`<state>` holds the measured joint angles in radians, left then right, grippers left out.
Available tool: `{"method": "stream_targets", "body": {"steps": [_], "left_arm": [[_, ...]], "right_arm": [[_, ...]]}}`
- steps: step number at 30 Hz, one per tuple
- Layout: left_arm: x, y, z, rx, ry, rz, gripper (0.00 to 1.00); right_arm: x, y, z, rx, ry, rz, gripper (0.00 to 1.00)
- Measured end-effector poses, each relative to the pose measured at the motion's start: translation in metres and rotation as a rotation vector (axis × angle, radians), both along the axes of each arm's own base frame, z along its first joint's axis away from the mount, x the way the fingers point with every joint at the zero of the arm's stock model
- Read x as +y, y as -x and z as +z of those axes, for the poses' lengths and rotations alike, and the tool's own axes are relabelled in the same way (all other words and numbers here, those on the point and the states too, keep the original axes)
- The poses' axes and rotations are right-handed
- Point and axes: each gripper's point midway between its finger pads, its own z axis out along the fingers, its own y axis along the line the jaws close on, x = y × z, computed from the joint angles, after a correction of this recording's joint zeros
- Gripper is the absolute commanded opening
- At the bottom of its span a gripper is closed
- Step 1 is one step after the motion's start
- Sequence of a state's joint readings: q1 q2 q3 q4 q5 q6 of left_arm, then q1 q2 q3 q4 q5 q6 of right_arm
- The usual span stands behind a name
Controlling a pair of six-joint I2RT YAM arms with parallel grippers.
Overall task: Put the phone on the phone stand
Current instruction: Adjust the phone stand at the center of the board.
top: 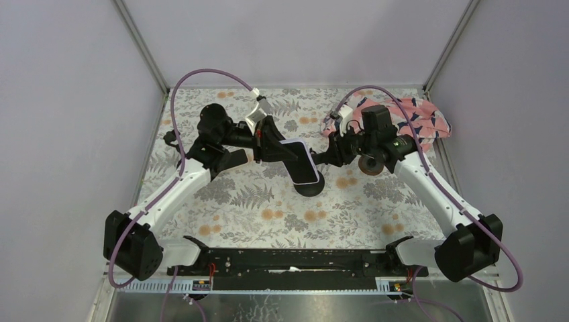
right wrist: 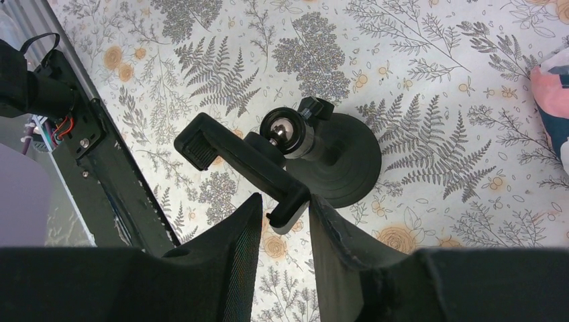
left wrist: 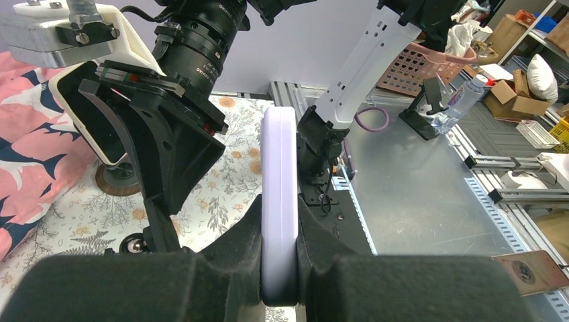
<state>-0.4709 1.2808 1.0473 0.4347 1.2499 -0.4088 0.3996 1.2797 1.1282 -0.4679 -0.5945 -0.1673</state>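
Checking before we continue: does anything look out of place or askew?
A crumpled pink cloth lies at the far right corner of the table, apart from the task. The phone stand's clamp tilts on its ball joint, at the right hand.

Lilac phone (left wrist: 280, 201); black stand (right wrist: 349, 164); white tablecloth (top: 268, 208) with grey ferns and orange flowers; pink-and-navy fabric (top: 429, 124).

Overhead, wrist close-ups; shared phone stand (right wrist: 345, 157)

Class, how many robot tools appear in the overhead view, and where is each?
2. The left tool sits mid-table, clamped on the phone; the right tool faces it from the right, part open around the phone stand.
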Motion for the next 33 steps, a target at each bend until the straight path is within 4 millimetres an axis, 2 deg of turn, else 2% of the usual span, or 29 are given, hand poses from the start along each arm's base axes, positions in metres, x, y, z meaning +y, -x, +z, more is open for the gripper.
{"method": "stream_targets", "body": {"steps": [19,33], "left_arm": [[-0.0002,0.0,0.0,0.0,0.0,0.0,0.0],[-0.0002,0.0,0.0,0.0,0.0,0.0,0.0]], "right_arm": [[-0.0043,0.0052,0.009,-0.03,0.003,-0.001,0.42],[-0.005,0.0068,0.0002,-0.021,0.027,-0.01,0.33]]}}
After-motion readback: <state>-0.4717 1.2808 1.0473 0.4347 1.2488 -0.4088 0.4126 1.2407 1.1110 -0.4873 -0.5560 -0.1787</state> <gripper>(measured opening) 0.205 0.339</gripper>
